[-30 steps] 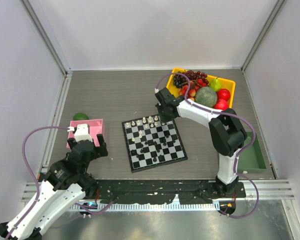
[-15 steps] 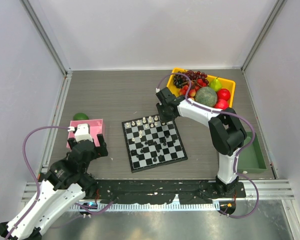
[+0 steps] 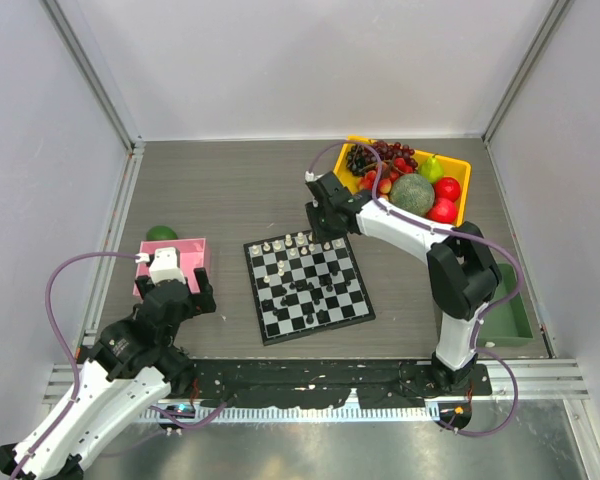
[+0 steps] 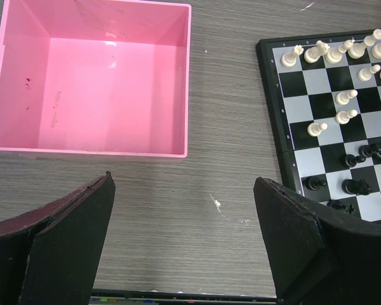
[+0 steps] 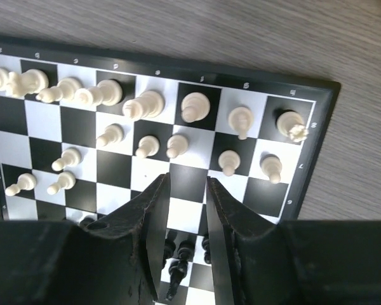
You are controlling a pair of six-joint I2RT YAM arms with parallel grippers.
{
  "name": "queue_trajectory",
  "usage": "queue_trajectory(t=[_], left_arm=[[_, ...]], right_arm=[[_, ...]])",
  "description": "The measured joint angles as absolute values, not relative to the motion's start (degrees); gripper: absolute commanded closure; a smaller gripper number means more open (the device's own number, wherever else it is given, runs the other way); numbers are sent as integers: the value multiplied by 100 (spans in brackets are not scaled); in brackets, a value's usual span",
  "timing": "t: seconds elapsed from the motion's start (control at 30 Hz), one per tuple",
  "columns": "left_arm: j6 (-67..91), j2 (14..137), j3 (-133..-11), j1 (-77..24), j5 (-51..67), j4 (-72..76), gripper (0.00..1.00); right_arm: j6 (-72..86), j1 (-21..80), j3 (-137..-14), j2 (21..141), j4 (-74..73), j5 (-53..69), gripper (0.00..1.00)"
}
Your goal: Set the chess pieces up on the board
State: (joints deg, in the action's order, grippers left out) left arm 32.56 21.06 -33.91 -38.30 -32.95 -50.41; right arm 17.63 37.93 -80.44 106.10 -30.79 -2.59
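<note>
Right gripper hangs over the board, its black fingers parted a sliver and gripping nothing. The white chess pieces, small glossy turned plastic, line the far edge, pawns ragged. That side looks nearly done. The black chess pieces sit bunched mid-board, seemingly unsorted. Left gripper gapes empty over the woodgrain table.

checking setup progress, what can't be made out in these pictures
Black chess pieces: right wrist view, mostly hidden behind the right gripper; top view, too small to tell types.
Board: left wrist view, its right part cut off by the frame edge, a corner hidden by the left gripper.
Green object: top view, partly hidden behind the pink tray; unclear what it is.
</note>
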Motion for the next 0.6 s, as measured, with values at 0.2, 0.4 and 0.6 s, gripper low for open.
queue_trajectory(t=[0.2,0.4,0.6], left_arm=[[3256,2106,-3391,-3830,-3293,-5039,1],[3253,2106,-3391,-3830,-3295,-5041,1],[3253,2106,-3391,-3830,-3295,-5041,1]], right_arm=[[1848,3927,-8145,10678,-3050,-148,67],[1900,3942,-8219,10868,-3011,-110,67],[1905,3940,-8274,11056,-3000,-113,68]])
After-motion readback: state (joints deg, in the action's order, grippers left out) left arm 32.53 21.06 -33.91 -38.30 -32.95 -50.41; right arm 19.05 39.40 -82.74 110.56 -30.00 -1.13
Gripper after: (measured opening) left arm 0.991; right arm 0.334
